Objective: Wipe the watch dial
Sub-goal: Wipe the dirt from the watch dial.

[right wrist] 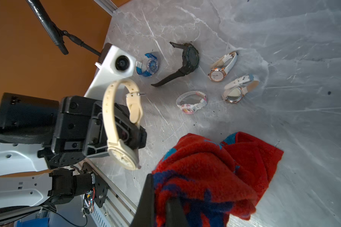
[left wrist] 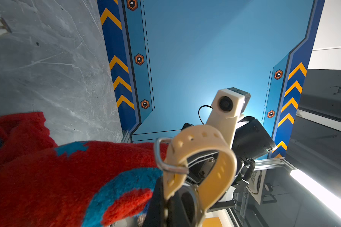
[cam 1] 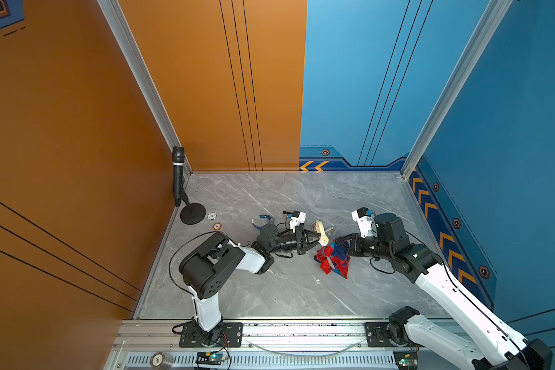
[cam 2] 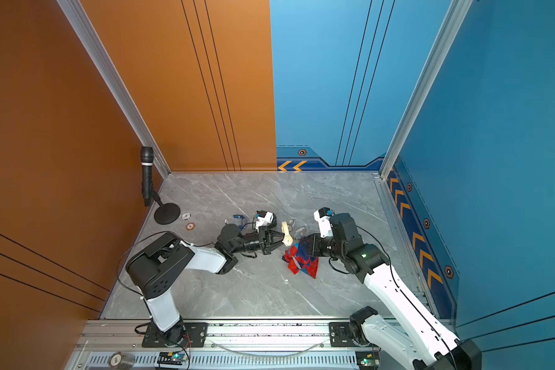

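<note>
Red-&-blue fleece cloth [right wrist: 215, 167] clamped in right tool [right wrist: 161, 204]; left tool [cam 1: 318, 237] grips cream rubber-strap watch [right wrist: 108, 110] w/ dial [right wrist: 122, 157] just beside cloth.

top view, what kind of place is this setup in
Most likely a purpose-built robot data-recording booth: the left arm and right arm are bolted to an aluminium rail, printed wall panels box in a marble-look tabletop, and a microphone stands in the corner.

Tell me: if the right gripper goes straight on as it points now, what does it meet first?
Most likely the cream watch held by the left gripper. The right gripper, shut on the red and blue cloth, points nearly head-on at it in both top views. Depth is unclear; it might pass beside.
</note>
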You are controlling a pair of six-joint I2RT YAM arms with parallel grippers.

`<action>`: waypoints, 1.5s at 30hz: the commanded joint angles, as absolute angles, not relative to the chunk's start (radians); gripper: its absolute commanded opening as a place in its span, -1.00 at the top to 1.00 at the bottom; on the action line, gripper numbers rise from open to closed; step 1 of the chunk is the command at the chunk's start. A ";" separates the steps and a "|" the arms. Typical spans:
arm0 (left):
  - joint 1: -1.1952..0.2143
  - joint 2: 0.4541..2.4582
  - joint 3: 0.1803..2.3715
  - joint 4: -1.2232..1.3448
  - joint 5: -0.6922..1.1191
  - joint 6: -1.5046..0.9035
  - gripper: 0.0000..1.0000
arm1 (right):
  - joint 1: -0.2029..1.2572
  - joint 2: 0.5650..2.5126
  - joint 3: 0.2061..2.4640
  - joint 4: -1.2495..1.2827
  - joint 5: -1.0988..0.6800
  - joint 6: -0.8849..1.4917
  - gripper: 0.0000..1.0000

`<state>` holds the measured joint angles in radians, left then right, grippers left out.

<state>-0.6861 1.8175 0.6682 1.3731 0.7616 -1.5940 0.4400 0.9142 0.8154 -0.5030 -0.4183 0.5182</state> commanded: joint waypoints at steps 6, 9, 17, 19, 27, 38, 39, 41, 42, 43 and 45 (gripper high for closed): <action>-0.676 1.805 0.661 1.405 0.779 -1.566 1.00 | 0.535 0.861 0.856 -0.485 -0.426 0.575 1.00; -0.683 1.816 0.663 1.405 0.777 -1.561 1.00 | 0.577 0.893 0.848 -0.436 -0.411 0.594 1.00; -0.695 1.827 0.675 1.407 0.789 -1.559 1.00 | 0.553 0.995 0.796 -0.347 -0.400 0.583 1.00; -0.692 1.825 0.675 1.406 0.790 -1.558 1.00 | 0.535 1.000 0.771 -0.342 -0.414 0.583 1.00; -0.685 1.827 0.693 1.407 0.786 -1.562 1.00 | 0.495 0.942 0.703 -0.401 -0.417 0.566 1.00; -0.680 1.818 0.660 1.406 0.777 -1.554 1.00 | 0.452 0.861 0.790 -0.461 -0.469 0.573 1.00; -0.681 1.819 0.660 1.406 0.775 -1.554 1.00 | 0.462 0.862 0.801 -0.459 -0.469 0.575 1.00; -0.681 1.820 0.660 1.407 0.774 -1.555 1.00 | 0.483 0.869 0.825 -0.457 -0.462 0.578 1.00; -0.683 1.821 0.662 1.406 0.773 -1.554 1.00 | 0.491 0.873 0.831 -0.453 -0.460 0.580 1.00; -0.685 1.822 0.663 1.406 0.774 -1.555 1.00 | 0.502 0.879 0.837 -0.441 -0.458 0.583 1.00; -0.687 1.825 0.670 1.406 0.776 -1.557 1.00 | 0.516 0.892 0.836 -0.416 -0.451 0.589 1.00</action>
